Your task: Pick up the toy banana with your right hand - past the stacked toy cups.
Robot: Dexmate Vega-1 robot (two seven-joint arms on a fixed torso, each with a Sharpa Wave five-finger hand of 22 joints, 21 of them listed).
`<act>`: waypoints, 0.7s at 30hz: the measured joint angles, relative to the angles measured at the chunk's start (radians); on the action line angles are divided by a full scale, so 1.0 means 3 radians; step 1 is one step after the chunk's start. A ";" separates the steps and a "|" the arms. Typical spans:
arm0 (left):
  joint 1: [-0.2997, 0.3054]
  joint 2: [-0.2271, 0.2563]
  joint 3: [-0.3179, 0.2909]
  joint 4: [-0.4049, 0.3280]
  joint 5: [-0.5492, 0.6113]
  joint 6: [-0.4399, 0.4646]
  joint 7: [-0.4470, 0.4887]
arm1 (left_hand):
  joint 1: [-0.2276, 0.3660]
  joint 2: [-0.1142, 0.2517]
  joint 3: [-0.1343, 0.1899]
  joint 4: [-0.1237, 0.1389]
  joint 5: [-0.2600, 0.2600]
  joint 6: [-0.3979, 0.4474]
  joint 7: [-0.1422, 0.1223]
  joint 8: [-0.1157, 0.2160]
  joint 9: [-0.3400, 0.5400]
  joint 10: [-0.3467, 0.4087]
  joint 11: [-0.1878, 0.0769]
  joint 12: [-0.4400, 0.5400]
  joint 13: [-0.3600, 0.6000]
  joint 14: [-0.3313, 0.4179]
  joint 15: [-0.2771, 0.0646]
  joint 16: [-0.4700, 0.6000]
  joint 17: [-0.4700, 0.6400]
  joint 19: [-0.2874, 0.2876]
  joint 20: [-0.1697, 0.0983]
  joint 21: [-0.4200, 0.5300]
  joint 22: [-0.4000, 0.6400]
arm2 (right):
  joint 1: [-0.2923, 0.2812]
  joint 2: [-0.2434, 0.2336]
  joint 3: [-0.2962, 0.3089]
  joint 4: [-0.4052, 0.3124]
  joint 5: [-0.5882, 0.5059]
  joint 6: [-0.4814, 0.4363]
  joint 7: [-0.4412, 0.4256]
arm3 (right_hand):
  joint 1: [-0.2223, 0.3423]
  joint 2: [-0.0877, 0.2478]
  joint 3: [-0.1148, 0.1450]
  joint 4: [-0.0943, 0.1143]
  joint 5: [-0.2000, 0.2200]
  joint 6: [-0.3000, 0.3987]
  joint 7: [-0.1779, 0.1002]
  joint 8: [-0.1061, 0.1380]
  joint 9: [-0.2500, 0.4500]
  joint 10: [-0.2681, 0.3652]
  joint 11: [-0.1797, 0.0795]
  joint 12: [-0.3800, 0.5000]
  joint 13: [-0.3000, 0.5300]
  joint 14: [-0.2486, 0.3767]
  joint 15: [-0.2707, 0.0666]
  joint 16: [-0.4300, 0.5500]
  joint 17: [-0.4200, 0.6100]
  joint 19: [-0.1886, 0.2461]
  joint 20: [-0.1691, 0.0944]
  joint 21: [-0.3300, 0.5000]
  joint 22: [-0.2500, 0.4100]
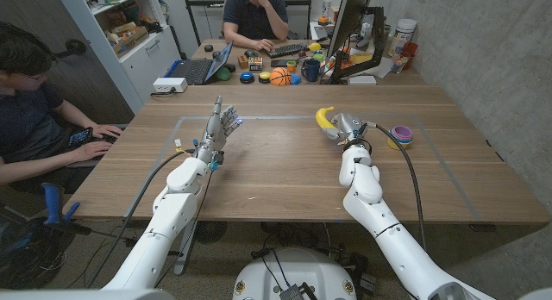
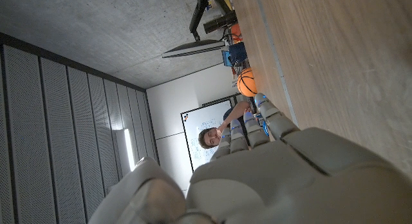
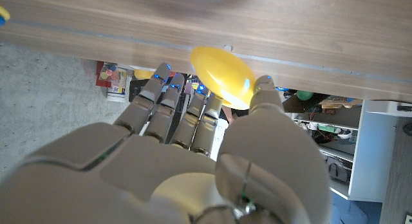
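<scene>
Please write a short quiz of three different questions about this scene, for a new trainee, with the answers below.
1. True or false: the right hand holds the banana.
2. Multiple choice: the stacked cups stand (A) beside the left hand, (B) on the robot's right of the right hand, (C) in a person's hand.
3. Fill in: the left hand holds ____, fingers apart, above the table.

Key: 1 true; 2 B; 3 nothing.
</scene>
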 measured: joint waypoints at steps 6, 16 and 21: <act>0.0000 0.0010 -0.0001 0.0000 0.0000 0.0011 -0.0003 | 0.0000 0.0000 0.0000 0.0000 0.0000 0.0000 0.0000 0.0000 0.0000 0.0000 0.0000 0.0000 0.0000 0.0000 0.0000 0.0000 0.0000 0.0000 0.0000 0.0000 0.0000 | 0.0003 -0.0021 0.0011 -0.0115 -0.0026 0.0024 -0.0001 | 0.0000 0.0000 0.0000 0.0000 -0.0001 0.0000 0.0000 0.0000 0.0001 0.0004 0.0005 0.0000 0.0000 0.0000 0.0000 -0.0011 0.0000 0.0000 0.0000 0.0000 0.0000; -0.0001 0.0020 -0.0002 0.0002 0.0002 0.0024 -0.0012 | 0.0013 0.0013 0.0000 0.0000 0.0000 0.0000 0.0000 0.0000 0.0000 0.0000 0.0000 0.0000 0.0000 0.0000 0.0000 0.0000 0.0000 0.0000 0.0000 0.0000 0.0000 | 0.0037 -0.0048 0.0035 -0.0270 -0.0050 0.0039 0.0010 | 0.0000 0.0000 0.0000 0.0000 -0.0006 0.0000 0.0000 -0.0001 0.0001 0.0004 0.0005 0.0000 0.0000 0.0000 0.0000 -0.0011 0.0000 0.0000 0.0000 0.0000 0.0000; -0.0001 0.0022 -0.0002 0.0001 0.0007 0.0037 -0.0009 | 0.0013 0.0013 0.0000 0.0000 -0.0024 0.0000 0.0000 0.0000 0.0000 0.0000 0.0000 0.0000 0.0000 0.0000 0.0000 0.0000 0.0000 0.0000 0.0000 0.0000 0.0000 | 0.0059 -0.0063 0.0048 -0.0337 -0.0069 0.0044 0.0033 | 0.0000 0.0000 0.0000 0.0001 -0.0007 0.0000 -0.0001 -0.0008 0.0001 0.0004 0.0006 0.0000 0.0000 0.0000 0.0000 -0.0011 0.0000 0.0000 0.0000 0.0000 0.0000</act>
